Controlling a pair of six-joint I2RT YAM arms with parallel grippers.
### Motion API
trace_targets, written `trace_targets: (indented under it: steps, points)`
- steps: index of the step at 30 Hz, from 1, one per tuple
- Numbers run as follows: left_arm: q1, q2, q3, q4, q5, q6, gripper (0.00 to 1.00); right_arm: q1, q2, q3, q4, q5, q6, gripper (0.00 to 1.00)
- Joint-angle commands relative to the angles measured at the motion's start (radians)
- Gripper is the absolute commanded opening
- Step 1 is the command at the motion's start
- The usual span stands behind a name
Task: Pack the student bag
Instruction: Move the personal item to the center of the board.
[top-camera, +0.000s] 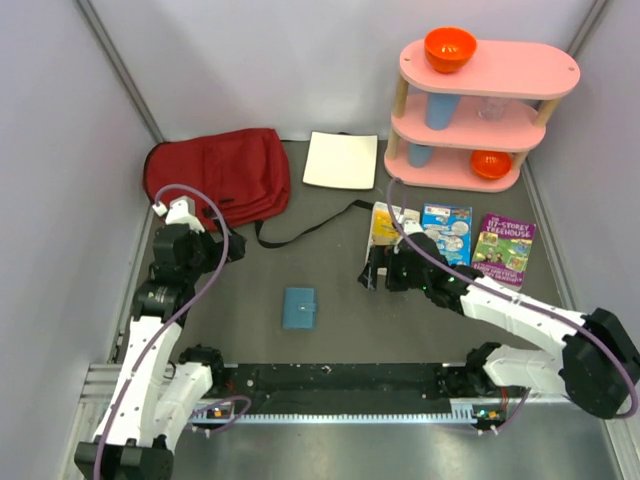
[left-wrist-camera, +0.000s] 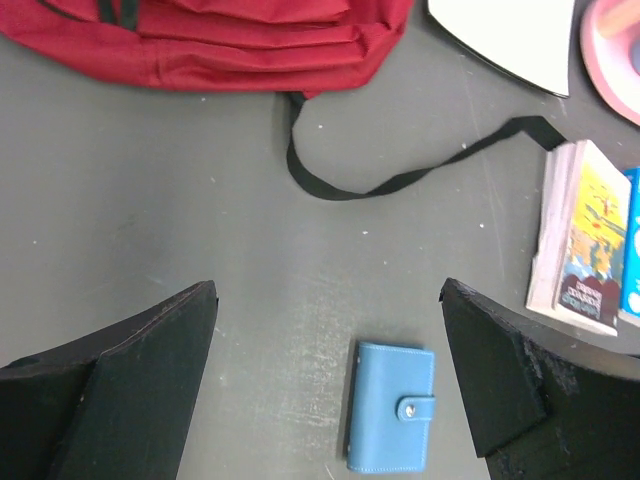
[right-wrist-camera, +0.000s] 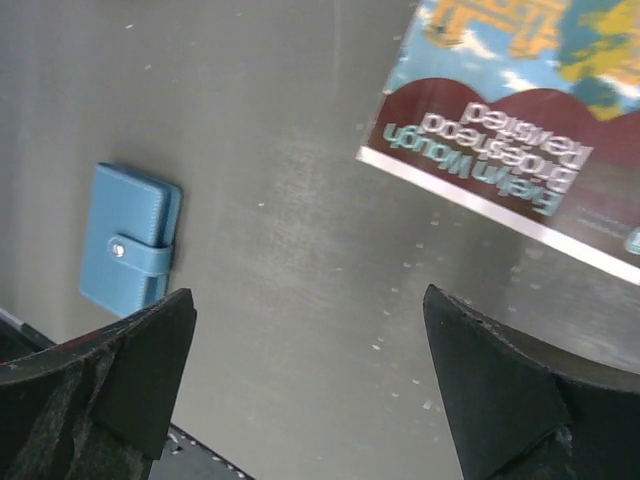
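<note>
Under even light, pale lilac-grey panel walls (top-camera: 270, 60) enclose a dark grey matte tabletop (top-camera: 330, 280) on three sides, with a pink three-tier oval shelf on wooden posts (top-camera: 520, 68) in the far right corner.

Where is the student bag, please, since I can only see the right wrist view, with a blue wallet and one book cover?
Observer: The student bag lies at the far left of the table, well away from your right gripper.
Operator: Thank you. Are there more books than the one I see?
Observer: Yes. To the right of that yellow-covered book, a blue book and a purple book lie in a row.
Operator: And how does the left arm stand?
Observer: The left gripper is open and empty, above the table just in front of the bag.
</note>
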Motion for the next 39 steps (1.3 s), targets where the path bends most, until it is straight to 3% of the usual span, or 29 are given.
trace_targets:
  steps: [1,5,13,19,24,29,35,37,39]
  points:
    - [0.004,-0.074,0.030,-0.037,0.084,0.053,0.99,0.061,0.060,0.022,0.154,-0.093,0.091,0.93]
    - [0.004,-0.120,0.030,-0.090,0.042,0.099,0.99,0.092,0.131,0.005,0.223,-0.153,0.139,0.84]
    - [0.004,-0.178,0.007,-0.119,-0.017,0.120,0.99,0.219,0.328,0.103,0.275,-0.101,0.226,0.80]
    - [0.004,-0.191,-0.004,-0.131,-0.052,0.108,0.99,0.265,0.526,0.150,0.521,-0.224,0.334,0.61]
    - [0.004,-0.217,-0.005,-0.137,-0.089,0.099,0.99,0.314,0.658,0.282,0.435,-0.190,0.358,0.58]
    - [0.004,-0.244,-0.007,-0.145,-0.130,0.090,0.99,0.359,0.789,0.385,0.481,-0.199,0.387,0.50]
    - [0.005,-0.289,-0.001,-0.165,-0.207,0.073,0.99,0.376,0.979,0.537,0.599,-0.265,0.498,0.32]
    - [0.007,-0.306,-0.004,-0.167,-0.222,0.070,0.99,0.376,1.003,0.570,0.665,-0.261,0.527,0.17]
    - [0.007,-0.319,-0.005,-0.167,-0.230,0.065,0.99,0.374,1.017,0.598,0.676,-0.255,0.542,0.22]
